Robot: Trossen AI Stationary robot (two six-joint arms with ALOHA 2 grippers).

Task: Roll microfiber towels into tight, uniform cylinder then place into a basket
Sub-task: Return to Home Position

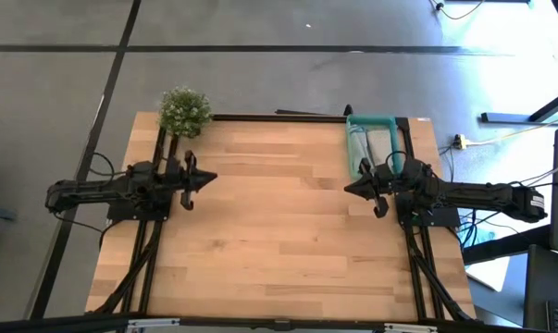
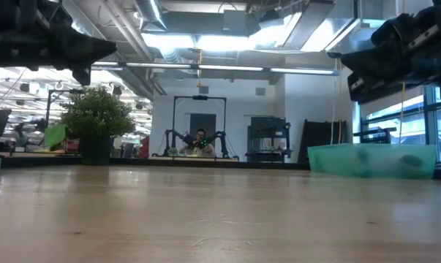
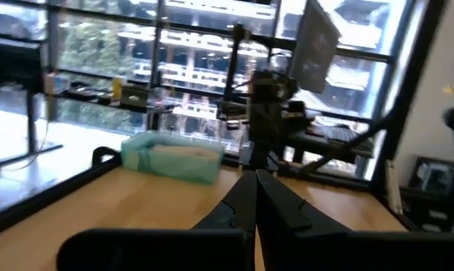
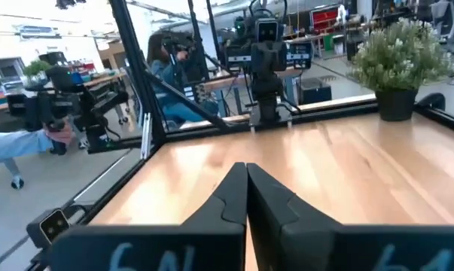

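The teal basket (image 1: pixel 392 121) stands at the table's far right; it also shows in the low view (image 2: pixel 372 161) and the left wrist view (image 3: pixel 145 160). Inside it lie the towels, a light blue one (image 1: pixel 356 146) and a pale grey-beige one (image 1: pixel 381 146), side by side along its length. My left gripper (image 1: pixel 213 178) hangs shut above the table's left side, pointing level toward the right. My right gripper (image 1: pixel 347 189) hangs shut above the right side, just near of the basket, pointing level toward the left. Both are empty, as the wrist views (image 3: pixel 255 178) (image 4: pixel 246 170) show.
A small bushy plant in a dark pot (image 1: pixel 184 110) stands at the far left corner. Bare wood (image 1: pixel 279 231) lies between the two grippers and toward the near edge. A black frame (image 1: pixel 279 117) runs along the table's far edge. A person (image 4: pixel 170 68) sits beyond the table.
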